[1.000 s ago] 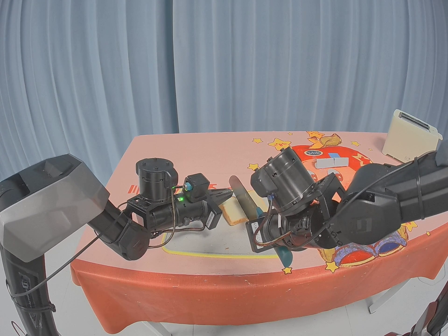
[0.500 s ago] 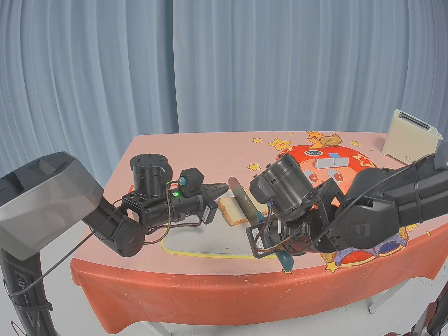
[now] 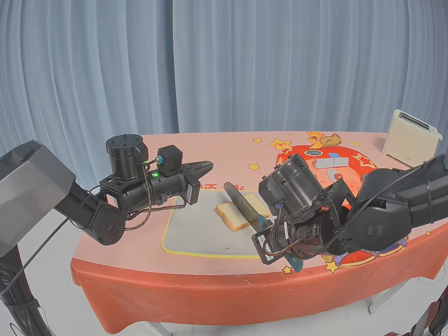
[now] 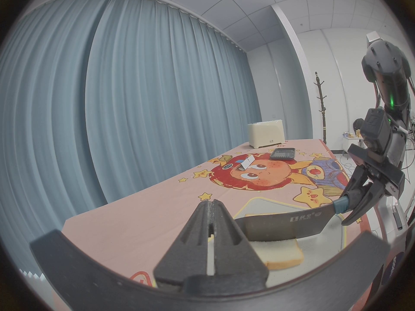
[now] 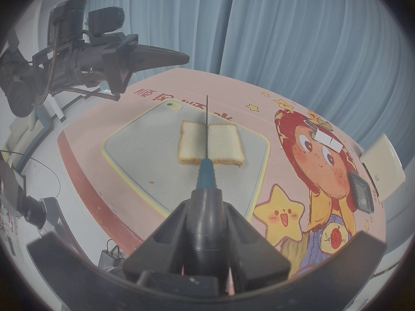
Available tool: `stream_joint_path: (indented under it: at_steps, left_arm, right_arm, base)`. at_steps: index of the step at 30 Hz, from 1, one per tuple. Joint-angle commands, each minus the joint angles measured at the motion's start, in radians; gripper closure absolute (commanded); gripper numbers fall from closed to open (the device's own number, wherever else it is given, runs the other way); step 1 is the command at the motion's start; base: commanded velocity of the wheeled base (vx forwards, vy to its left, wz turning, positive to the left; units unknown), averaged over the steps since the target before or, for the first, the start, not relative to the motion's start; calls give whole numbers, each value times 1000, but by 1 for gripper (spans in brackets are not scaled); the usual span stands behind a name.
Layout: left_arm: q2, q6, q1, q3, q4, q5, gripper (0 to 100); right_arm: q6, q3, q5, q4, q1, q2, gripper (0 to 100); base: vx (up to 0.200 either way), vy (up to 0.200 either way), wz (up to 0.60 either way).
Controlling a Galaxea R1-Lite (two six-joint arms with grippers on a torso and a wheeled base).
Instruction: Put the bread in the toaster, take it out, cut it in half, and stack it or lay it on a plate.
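Lifting away from the bread (image 3: 229, 213), the left gripper (image 3: 207, 165) is closed empty; right gripper (image 5: 206, 198) clasps the knife (image 3: 240, 200)

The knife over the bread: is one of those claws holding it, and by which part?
Yes. The right gripper is shut on the knife, by its teal handle, blade over the bread. The left gripper is shut and holds nothing.

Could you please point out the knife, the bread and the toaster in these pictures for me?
knife (image 4: 281, 225), left wrist view, on the flat of its blade.
bread (image 5: 222, 143), right wrist view, on its top face beside the blade.
toaster (image 3: 409, 143), head view, on its side wall facing the camera.
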Motion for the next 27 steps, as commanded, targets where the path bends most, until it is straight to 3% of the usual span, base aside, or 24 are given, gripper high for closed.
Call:
stream_joint_path:
  at_steps: [1,10,27]
  left_arm:
    - [0,1,-26,0,-2,1,100]
    - [162,38,-132,-75,-6,4,100]
    - [175,40,-127,-106,1,15,100]
  right_arm:
    - [-2,2,1,0,9,-6,100]
    - [7,4,1,-2,12,-1,100]
    - [12,1,-1,-17,6,-9,100]
  base:
    - [0,0,0]
    - [0,0,0]
    - [0,0,0]
